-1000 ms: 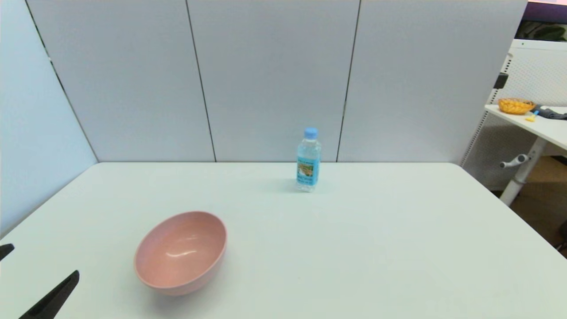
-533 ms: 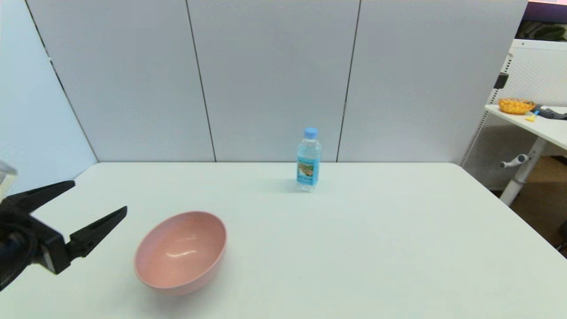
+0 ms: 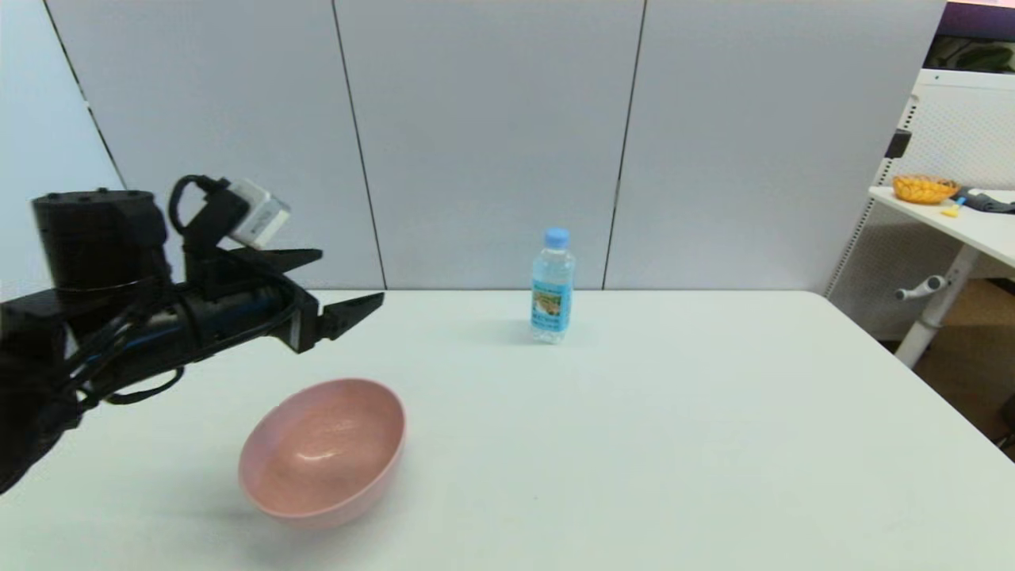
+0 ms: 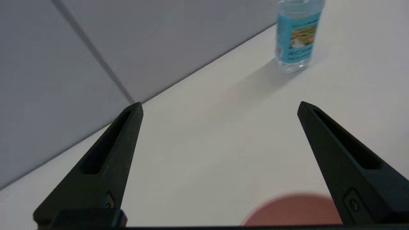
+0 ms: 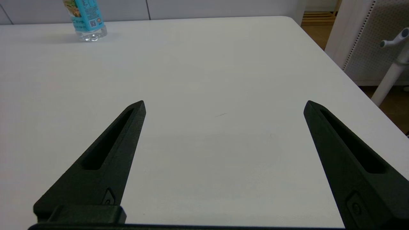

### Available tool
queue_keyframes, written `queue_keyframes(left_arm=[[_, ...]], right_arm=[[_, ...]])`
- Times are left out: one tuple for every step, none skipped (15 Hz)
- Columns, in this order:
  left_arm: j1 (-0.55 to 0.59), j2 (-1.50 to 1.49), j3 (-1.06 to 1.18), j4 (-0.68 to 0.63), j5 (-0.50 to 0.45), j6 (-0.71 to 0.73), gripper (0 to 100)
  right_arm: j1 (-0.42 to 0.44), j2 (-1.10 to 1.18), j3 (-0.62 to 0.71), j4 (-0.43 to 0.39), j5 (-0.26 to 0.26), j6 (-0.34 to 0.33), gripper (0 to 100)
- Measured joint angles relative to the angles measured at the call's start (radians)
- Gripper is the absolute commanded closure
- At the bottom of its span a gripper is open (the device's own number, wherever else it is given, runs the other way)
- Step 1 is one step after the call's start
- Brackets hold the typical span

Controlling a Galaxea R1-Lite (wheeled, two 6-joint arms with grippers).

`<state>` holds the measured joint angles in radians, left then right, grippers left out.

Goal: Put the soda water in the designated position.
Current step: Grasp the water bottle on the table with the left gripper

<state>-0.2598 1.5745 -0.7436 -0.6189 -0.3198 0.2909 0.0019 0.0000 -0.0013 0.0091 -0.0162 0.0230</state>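
The soda water (image 3: 552, 287), a small clear bottle with a light-blue cap and blue label, stands upright near the table's back edge. My left gripper (image 3: 352, 276) hangs open and empty above the table, left of the bottle and well apart from it. In the left wrist view, the bottle (image 4: 297, 41) lies off to one side of the open left gripper (image 4: 219, 103). My right gripper (image 5: 225, 102) is out of the head view. Its own view shows it open over bare table, far from the bottle (image 5: 87, 19). No mark on the white tabletop shows the designated position.
A pink bowl (image 3: 323, 452) sits at the front left, below and nearer than the left gripper, and its rim (image 4: 287, 210) shows in the left wrist view. Grey wall panels (image 3: 492, 143) close the table's back. A side table (image 3: 975, 226) stands past the right edge.
My left arm has moved from the lower left corner forward and to the right, now above the table beyond the bowl. Bottle and bowl have not moved.
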Motion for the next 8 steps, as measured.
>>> queue_keyframes(left_arm=[[-0.035,0.046,-0.037,0.0,-0.001,0.0,0],[-0.066,0.087,-0.066,-0.001,-0.001,-0.001,0],[-0.094,0.124,-0.094,-0.004,0.0,-0.002,0],[-0.121,0.165,-0.126,-0.005,0.0,-0.004,0],[-0.142,0.202,-0.156,-0.006,0.0,-0.007,0],[-0.161,0.24,-0.189,-0.007,0.0,-0.009,0],[-0.179,0.28,-0.226,-0.008,0.0,-0.012,0],[-0.194,0.318,-0.264,-0.007,0.0,-0.017,0]], right_arm=[[0.0,0.0,0.0,0.0,0.0,0.0,0],[0.0,0.0,0.0,0.0,0.0,0.0,0],[0.0,0.0,0.0,0.0,-0.001,0.0,0],[0.0,0.0,0.0,0.0,0.0,0.0,0],[0.0,0.0,0.0,0.0,0.0,0.0,0],[0.0,0.0,0.0,0.0,0.0,0.0,0],[0.0,0.0,0.0,0.0,0.0,0.0,0],[0.0,0.0,0.0,0.0,-0.001,0.0,0]])
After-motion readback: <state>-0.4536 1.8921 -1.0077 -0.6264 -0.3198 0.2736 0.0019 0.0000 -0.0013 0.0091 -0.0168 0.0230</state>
